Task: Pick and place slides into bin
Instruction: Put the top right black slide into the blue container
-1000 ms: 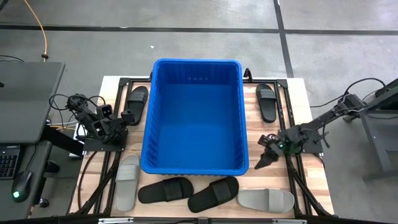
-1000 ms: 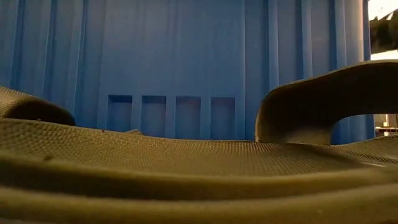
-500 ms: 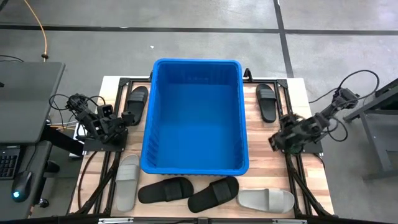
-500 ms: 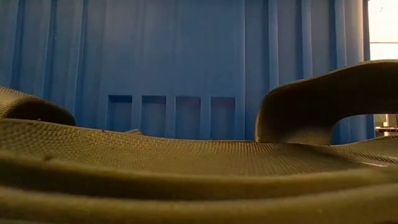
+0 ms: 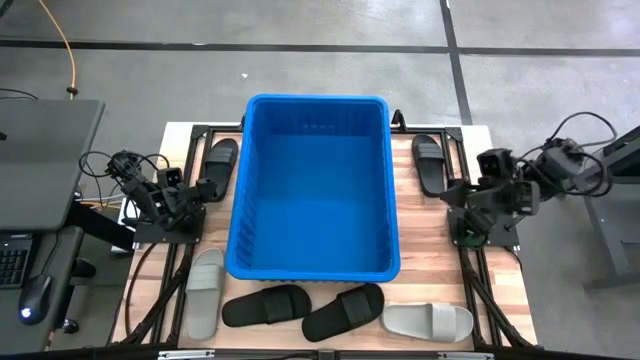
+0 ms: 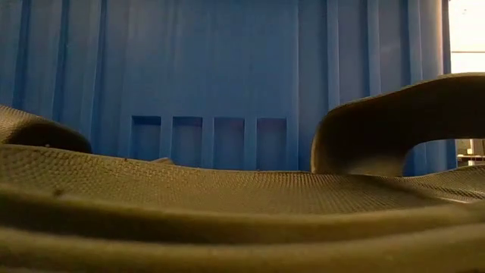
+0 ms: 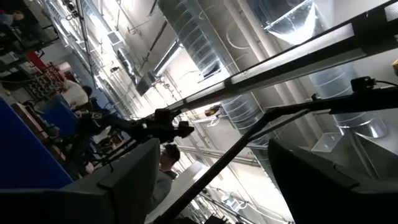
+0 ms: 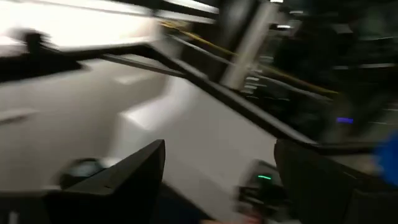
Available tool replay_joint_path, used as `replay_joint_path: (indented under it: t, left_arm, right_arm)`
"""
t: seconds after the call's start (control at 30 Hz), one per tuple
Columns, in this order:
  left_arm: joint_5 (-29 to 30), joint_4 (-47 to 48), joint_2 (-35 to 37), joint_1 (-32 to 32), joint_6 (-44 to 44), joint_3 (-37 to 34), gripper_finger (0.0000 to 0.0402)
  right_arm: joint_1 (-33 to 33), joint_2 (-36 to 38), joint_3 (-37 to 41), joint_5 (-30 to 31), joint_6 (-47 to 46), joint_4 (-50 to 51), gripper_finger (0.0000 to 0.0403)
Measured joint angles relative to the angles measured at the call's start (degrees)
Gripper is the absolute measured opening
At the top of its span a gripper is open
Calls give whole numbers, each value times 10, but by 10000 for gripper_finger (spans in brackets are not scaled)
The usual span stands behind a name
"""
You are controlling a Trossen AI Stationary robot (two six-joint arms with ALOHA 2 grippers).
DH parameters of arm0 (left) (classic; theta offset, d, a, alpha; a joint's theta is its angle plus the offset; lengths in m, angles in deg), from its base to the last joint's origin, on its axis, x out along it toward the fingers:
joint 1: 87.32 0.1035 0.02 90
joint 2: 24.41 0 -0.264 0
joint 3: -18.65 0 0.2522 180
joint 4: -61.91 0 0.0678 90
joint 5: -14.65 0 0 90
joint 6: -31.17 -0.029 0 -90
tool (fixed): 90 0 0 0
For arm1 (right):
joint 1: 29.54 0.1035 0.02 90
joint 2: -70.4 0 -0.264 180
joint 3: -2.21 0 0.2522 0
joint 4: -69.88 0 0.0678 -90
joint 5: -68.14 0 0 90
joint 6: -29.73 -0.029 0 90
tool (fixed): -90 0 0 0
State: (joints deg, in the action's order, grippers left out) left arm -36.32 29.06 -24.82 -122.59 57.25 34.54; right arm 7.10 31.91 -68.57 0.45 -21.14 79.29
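Beside the bin [image 5: 314, 185], needed the right tool [image 5: 468, 218], gaping and empty like the left tool [image 5: 205, 187], raised much higher than the nearest black slide [image 5: 428, 163].

We're in a big industrial hall, a robotics lab or workshop by the look of it. The floor [image 5: 520, 30] around the table is bare grey concrete crossed by dark taped lines. The wooden table [image 5: 430, 240] sits on a black metal frame, cables trailing off both sides. At the left edge there's a dark desk [image 5: 40, 160] with a keyboard [image 5: 12, 262] and mouse [image 5: 35, 295]. Up in the left wrist view, large silver ventilation ducts [image 7: 205, 50] run under a high ceiling, and a person [image 7: 165, 171] stands among equipment further back.
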Motion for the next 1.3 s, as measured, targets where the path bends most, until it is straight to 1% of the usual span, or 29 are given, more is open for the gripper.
replay_joint_path:
  t: [0.07, 0.13, 0.27, 0.3, 0.37, 0.47, 0.63, 0.73, 0.8, 0.9, 1.0, 1.03, 1.1, 1.23, 1.3]
  left_arm:
    - [0, 0, 0, 0, 1, 0, 289]
    - [0, -2, 0, 0, 1, 0, 289]
    - [0, -5, 0, 0, 1, 0, 289]
    - [0, -8, 0, 0, 4, 0, 289]
    - [0, -20, 0, 0, 14, 0, 289]
    - [0, -51, 0, 0, 12, 1, 289]
    - [-17, -60, 0, 0, 16, 18, 289]
    - [-13, -62, 0, 0, 16, 27, 289]
    - [-7, -62, 0, 0, 16, 30, 289]
    - [20, -61, 0, 0, 16, 30, 289]
    - [58, -67, 0, 0, 33, 30, 289]
    - [68, -68, 0, 0, 34, 30, 289]
    - [80, -68, 0, 0, 34, 30, 289]
    - [128, -60, 0, 0, 27, 30, 289]
    - [143, -61, 0, 0, 35, 30, 289]
  right_arm:
    - [0, -15, -46, 35, 20, 54, 291]
    - [0, -29, -87, 77, 50, 80, 291]
    - [0, -51, -148, 181, 91, 96, 291]
    - [0, -56, -161, 198, 105, 97, 291]
    - [0, -67, -178, 211, 125, 99, 291]
    - [0, -78, -194, 210, 147, 121, 291]
    - [0, -87, -194, 249, 166, 127, 291]
    - [0, -89, -194, 289, 169, 127, 291]
    - [0, -88, -194, 333, 179, 139, 291]
    - [0, -88, -194, 382, 131, 159, 291]
    - [-2, -90, -194, 384, 73, 210, 291]
    - [-5, -90, -194, 395, 49, 231, 291]
    - [-12, -88, -194, 449, -2, 266, 291]
    - [-14, -78, -193, 501, -25, 292, 291]
    - [-14, -74, -194, 542, -62, 307, 291]
